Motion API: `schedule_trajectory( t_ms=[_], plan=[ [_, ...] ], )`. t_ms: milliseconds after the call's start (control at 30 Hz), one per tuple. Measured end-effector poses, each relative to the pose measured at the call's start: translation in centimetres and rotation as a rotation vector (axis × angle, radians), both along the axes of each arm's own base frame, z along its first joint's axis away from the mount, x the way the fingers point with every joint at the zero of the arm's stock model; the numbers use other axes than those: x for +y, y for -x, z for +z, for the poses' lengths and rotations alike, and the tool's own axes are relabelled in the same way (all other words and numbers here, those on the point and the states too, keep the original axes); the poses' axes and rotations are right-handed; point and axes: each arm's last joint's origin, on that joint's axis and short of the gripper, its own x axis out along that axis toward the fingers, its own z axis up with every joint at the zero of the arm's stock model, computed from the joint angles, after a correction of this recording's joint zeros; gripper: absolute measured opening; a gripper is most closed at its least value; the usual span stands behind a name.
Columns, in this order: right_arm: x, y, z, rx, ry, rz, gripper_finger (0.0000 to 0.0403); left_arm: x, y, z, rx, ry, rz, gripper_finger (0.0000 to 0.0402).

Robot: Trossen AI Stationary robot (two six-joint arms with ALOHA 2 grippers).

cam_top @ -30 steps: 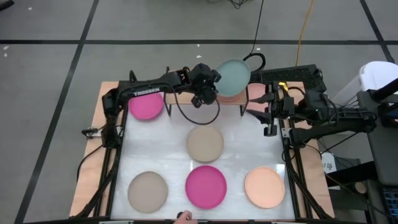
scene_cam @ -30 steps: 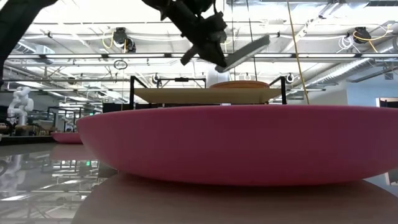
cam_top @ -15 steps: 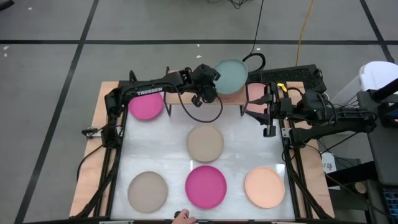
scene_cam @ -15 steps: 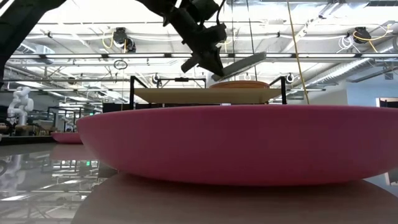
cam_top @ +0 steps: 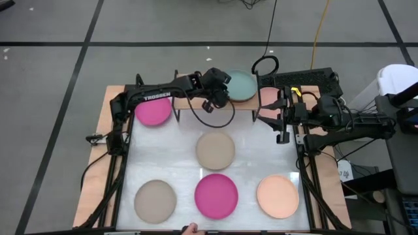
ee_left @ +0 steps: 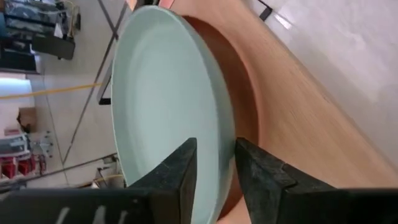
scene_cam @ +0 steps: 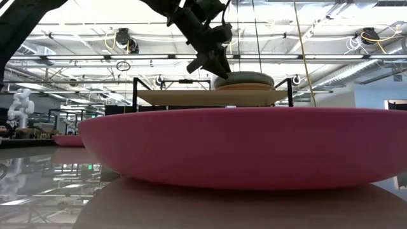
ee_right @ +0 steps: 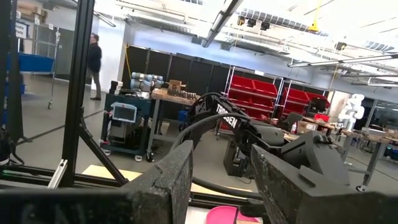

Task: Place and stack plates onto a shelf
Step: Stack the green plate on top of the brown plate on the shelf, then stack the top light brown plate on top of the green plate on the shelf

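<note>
The teal plate (cam_top: 243,85) lies level on a brown plate (scene_cam: 245,86) at the right part of the shelf's wooden top (scene_cam: 191,97), which stands at the table's far edge. A pale pink plate (cam_top: 268,96) is beside that stack. My left gripper (cam_top: 219,93) is at the teal plate's left rim, part open around it. My right gripper (cam_top: 282,132) hovers open by the table's right edge, off the shelf's right end, holding nothing. Magenta (cam_top: 153,111), beige (cam_top: 215,150), taupe (cam_top: 155,199), magenta (cam_top: 217,194) and peach (cam_top: 277,196) plates rest flat on the white table. My left gripper has the teal plate's rim (ee_left: 219,155) between its two fingers, one finger (ee_left: 180,171) on the upper face and the other (ee_left: 255,177) under the rim, beside the brown plate. It comes slanting down from the table's left. The plate lies flat on the brown plate.
The shelf's black legs (cam_top: 175,114) and the table's black frame posts (cam_top: 300,153) stand around the work area. The shelf top's left half (cam_top: 189,101) is bare. A person's hand (cam_top: 191,228) shows at the table's near edge.
My left gripper has moved down toward the shelf and tipped more steeply down. The teal plate, held tilted above the brown plate a second ago, now lies flat on it.
</note>
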Motion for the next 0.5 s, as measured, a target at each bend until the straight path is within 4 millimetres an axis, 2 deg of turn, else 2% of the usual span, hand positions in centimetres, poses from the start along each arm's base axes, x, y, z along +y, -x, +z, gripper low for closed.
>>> schedule_trajectory(
  t_ms=[300, 400, 500],
  plan=[
    [0.0, 0.0, 0.0, 0.003, -0.011, -0.001, 0.0144, -2.7, 0.7, 0.5, 0.102, -0.032, 0.078, 0.0161],
    [0.0, 0.0, -0.2, 0.021, -0.013, 0.000, 0.0144, -4.6, 2.2, 3.0, 0.091, -0.088, 0.156, 0.0167],
    [0.0, 0.0, -0.3, 0.028, -0.018, -0.014, 0.0144, -6.6, 5.1, 7.1, -0.015, -0.038, 0.198, 0.0167]
  ],
)
